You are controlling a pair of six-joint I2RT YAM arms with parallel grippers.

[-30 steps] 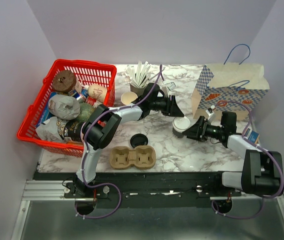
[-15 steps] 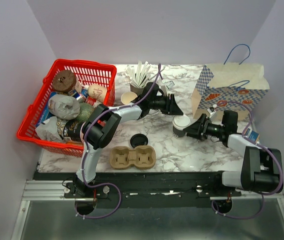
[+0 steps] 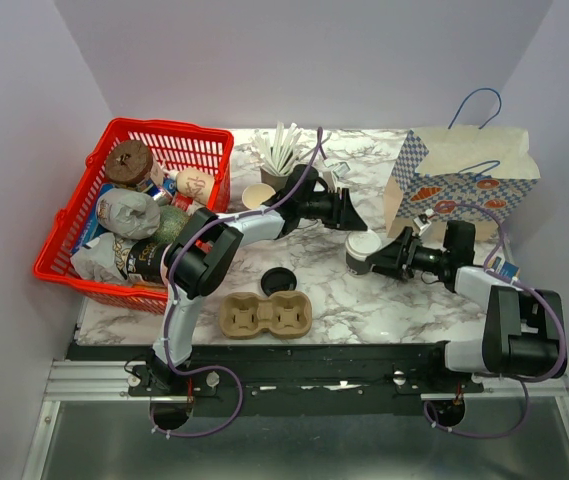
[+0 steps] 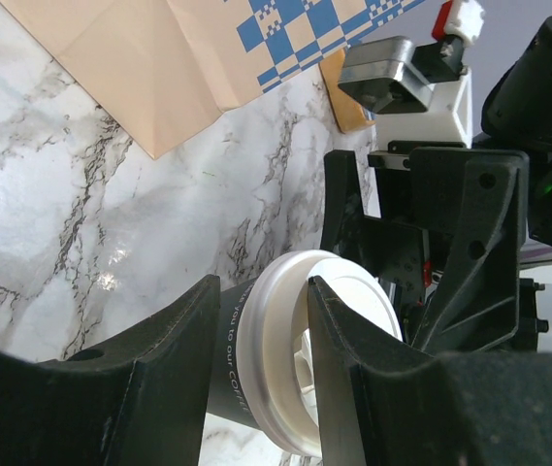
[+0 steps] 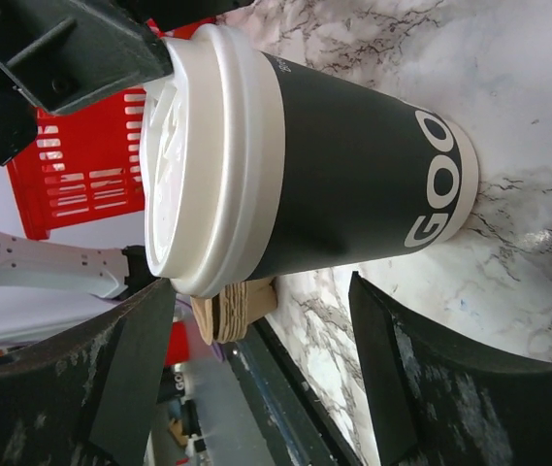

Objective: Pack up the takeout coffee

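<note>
The takeout coffee [image 3: 361, 249] stands upright on the marble table, right of centre, with a dark body and a white lid. My left gripper [image 3: 355, 228] reaches in from the left, part open. In the left wrist view its fingers [image 4: 159, 369] frame the lid rim of the coffee [image 4: 271, 359] without pressing it, and one finger lies over the lid top. My right gripper [image 3: 380, 260] comes in from the right, open. In the right wrist view the coffee [image 5: 334, 165] sits just past the right gripper [image 5: 261, 286], with nothing between the fingers.
A blue-checked paper bag [image 3: 459, 185] stands at the back right. A red basket [image 3: 169, 128] full of groceries fills the left side. A cardboard cup carrier [image 3: 266, 314] and a black lid [image 3: 277, 281] lie near the front. A cream cup [image 3: 257, 196] stands beside a holder of white sticks [image 3: 279, 160].
The right arm has edged a little closer to the coffee. The left arm and the cup stay where they were.
</note>
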